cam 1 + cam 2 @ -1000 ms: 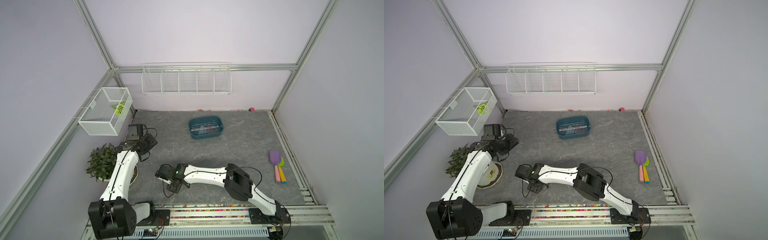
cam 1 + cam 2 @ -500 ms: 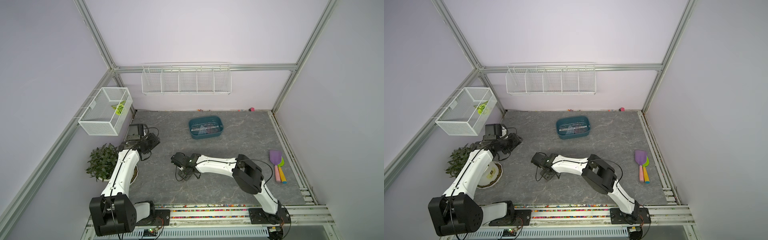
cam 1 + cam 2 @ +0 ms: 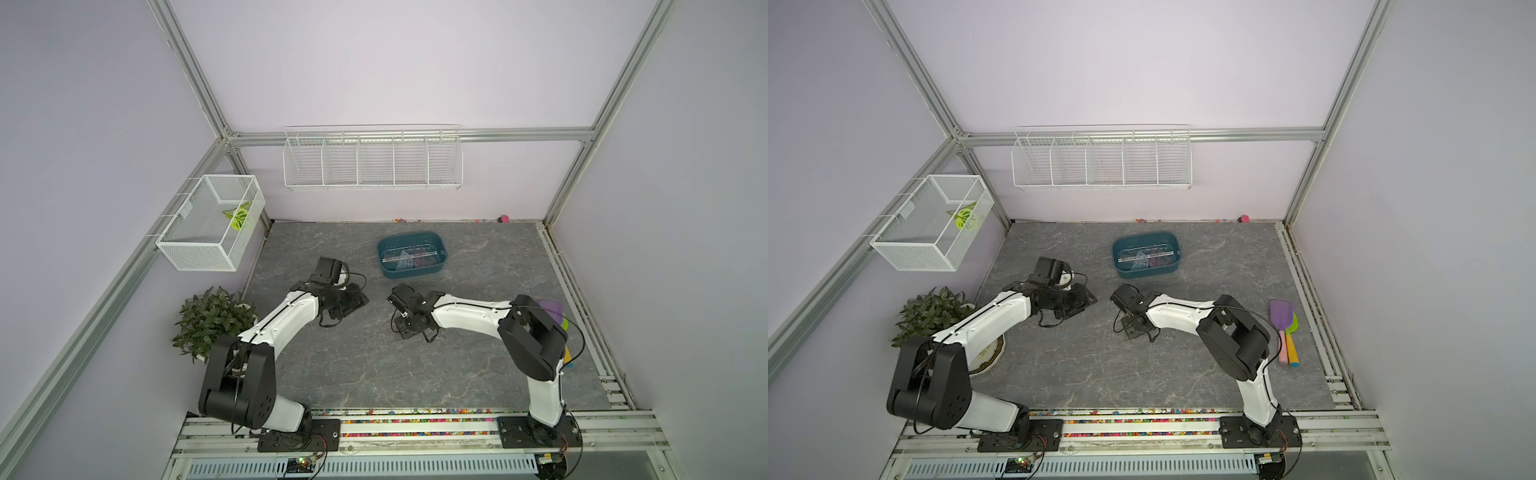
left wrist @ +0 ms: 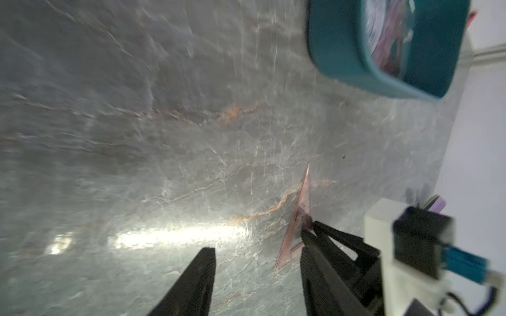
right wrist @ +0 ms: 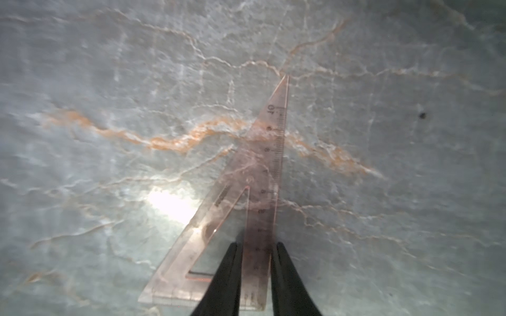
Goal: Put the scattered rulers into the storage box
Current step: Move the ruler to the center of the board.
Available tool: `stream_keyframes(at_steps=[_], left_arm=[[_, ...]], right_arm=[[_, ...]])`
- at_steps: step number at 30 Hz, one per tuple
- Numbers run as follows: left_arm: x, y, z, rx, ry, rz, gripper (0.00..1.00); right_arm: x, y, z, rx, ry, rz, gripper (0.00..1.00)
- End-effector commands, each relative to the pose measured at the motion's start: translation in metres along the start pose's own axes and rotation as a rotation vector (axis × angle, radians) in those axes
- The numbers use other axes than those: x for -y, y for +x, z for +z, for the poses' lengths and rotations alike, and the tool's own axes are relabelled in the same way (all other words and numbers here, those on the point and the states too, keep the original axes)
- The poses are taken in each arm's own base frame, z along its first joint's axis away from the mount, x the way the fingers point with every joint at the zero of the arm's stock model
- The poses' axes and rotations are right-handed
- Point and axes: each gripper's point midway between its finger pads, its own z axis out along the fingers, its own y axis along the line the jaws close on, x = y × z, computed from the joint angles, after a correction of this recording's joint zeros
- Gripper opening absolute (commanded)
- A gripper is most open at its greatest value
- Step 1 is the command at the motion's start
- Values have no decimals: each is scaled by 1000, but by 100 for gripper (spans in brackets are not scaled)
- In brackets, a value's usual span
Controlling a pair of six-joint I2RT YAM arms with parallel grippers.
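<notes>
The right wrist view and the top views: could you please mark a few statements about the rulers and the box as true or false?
1. The right fingers are closed on the triangle ruler. True.
2. The left fingers grip a ruler. False: they stand open with nothing between them.
3. The teal box is empty. False: rulers already lie in it.
4. A potted plant stands beside the left arm. True.

Pinkish clear triangle (image 5: 260, 164) pinched by gripper (image 5: 257, 247).
Black fingers (image 5: 227, 279) clamped on ruled edge, tip pointing away over grey veined table (image 5: 109, 82).
</notes>
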Motion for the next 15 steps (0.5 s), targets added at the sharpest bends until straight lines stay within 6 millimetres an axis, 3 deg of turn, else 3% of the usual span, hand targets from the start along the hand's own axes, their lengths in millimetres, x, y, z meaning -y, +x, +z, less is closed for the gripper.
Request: stream_keyframes(at_steps=[1,6,15], left_arm=[[8,18,13,-60,18,27,56],[4,31,29,-112,11,24,56],[15,50,54,-211,43,44,55]], right_arm=[[-9,17,2,-59,-231,145,27],[-7,19,-1,-66,-339,212,28],[-10,24,8,-89,-450,261,27]])
